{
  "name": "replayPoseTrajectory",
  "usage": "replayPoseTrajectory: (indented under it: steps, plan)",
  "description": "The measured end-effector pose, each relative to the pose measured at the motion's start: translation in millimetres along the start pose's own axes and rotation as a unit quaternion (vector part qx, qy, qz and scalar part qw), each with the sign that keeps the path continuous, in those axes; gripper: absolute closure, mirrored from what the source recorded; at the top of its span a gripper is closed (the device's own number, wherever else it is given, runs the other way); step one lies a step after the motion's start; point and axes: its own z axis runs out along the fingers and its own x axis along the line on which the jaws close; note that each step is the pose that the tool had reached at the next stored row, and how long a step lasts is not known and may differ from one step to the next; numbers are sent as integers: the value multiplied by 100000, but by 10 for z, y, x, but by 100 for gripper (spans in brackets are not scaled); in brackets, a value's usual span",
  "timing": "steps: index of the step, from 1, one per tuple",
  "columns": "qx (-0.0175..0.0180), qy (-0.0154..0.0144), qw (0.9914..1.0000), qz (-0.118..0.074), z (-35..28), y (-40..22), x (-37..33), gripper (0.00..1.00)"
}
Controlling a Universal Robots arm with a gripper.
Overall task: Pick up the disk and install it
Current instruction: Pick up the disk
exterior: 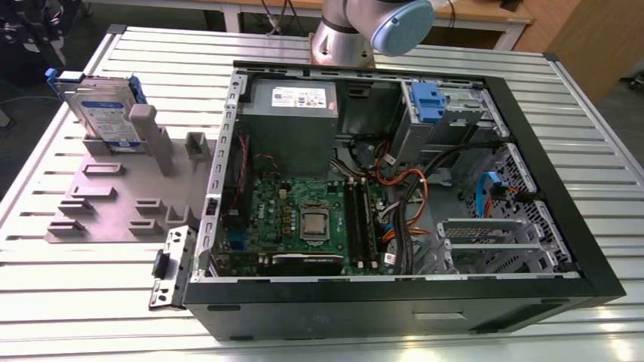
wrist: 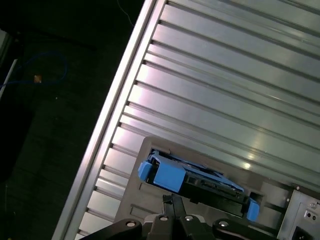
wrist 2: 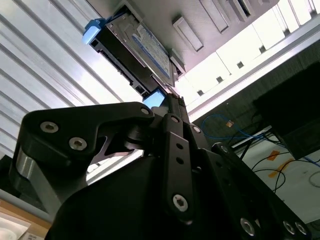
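The gripper [wrist: 172,199], fingers clenched together on nothing, hung clear of the disk [wrist: 200,184] in the first wrist view. Its tips were lined up with the disk's narrow upper edge, between the blue ends of the carrier. In the second wrist view the gripper [wrist 2: 172,98] pointed the same way, and the disk [wrist 2: 142,47] beyond it showed its labelled face.

The disk stood on edge in a grey holder [wrist: 131,200], ungrasped. Past the holder ran the bare slats of the table [wrist: 225,90]. The table's edge was close by, and beyond it the dark floor carried a loose blue cable [wrist: 55,65].

In the exterior view the disk [exterior: 101,109] stood upright at the far corner of the holder [exterior: 111,204], toward the exterior view's left. It leaned slightly and was braced by a grey post. It was near the table's [exterior: 90,317] edge on that side, with open slats around the holder.

Just beside the holder, to the exterior view's right, lay the opened case [exterior: 403,305]. Its near wall was black, with the board in the middle. At the far side were the power supply [exterior: 292,98] and a blue latch [exterior: 427,98]. Farthest back stood the arm [exterior: 363,30].
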Motion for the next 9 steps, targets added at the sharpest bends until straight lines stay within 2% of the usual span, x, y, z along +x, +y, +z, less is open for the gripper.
replayPoseTrajectory:
  steps: [9]
  plan:
    - [1, -2, 100000, -13, 0, 1, 0, 89]
